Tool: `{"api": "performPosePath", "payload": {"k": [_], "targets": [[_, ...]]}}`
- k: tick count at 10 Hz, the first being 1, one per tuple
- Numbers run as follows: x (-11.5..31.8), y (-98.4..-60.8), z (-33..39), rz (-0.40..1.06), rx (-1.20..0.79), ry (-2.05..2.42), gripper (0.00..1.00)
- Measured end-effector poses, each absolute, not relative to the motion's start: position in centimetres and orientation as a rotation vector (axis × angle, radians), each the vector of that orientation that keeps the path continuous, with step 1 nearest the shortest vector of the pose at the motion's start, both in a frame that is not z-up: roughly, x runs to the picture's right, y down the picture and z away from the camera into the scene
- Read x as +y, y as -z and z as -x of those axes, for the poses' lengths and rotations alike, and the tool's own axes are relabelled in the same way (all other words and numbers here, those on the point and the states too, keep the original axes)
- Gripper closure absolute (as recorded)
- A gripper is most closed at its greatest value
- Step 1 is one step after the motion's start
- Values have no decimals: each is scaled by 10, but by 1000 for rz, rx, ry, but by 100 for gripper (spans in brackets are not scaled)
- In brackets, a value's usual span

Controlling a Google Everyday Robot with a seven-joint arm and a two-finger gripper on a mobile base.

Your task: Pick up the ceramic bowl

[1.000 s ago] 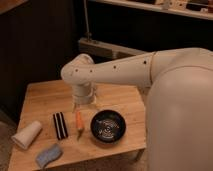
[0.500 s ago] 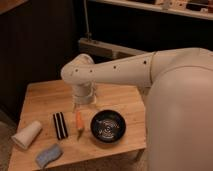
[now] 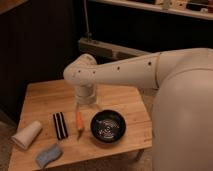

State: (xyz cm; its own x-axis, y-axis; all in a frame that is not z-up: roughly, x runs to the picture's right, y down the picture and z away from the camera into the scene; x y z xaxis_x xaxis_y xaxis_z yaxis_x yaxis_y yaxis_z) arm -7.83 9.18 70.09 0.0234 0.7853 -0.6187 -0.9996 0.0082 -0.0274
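The ceramic bowl is glossy black with pale swirl marks inside. It sits on the wooden table near the front right corner. My gripper hangs under the white wrist, over the middle of the table, up and to the left of the bowl and apart from it. It is open and holds nothing. The wrist hides part of it.
An orange stick-shaped item lies just left of the bowl, below the gripper. A black striped bar, a white cup on its side and a blue-grey sponge lie further left. My white arm covers the right side.
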Motion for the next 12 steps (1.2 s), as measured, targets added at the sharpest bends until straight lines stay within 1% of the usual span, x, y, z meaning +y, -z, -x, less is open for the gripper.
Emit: {"api": "performPosePath", "payload": {"k": [2, 6, 9, 12], "targets": [[90, -699, 62, 520, 501, -1529, 27], [90, -687, 5, 491, 481, -1643, 27], [92, -675, -38, 518, 403, -1716, 27], [93, -668, -67, 618, 240, -1737, 27]]}}
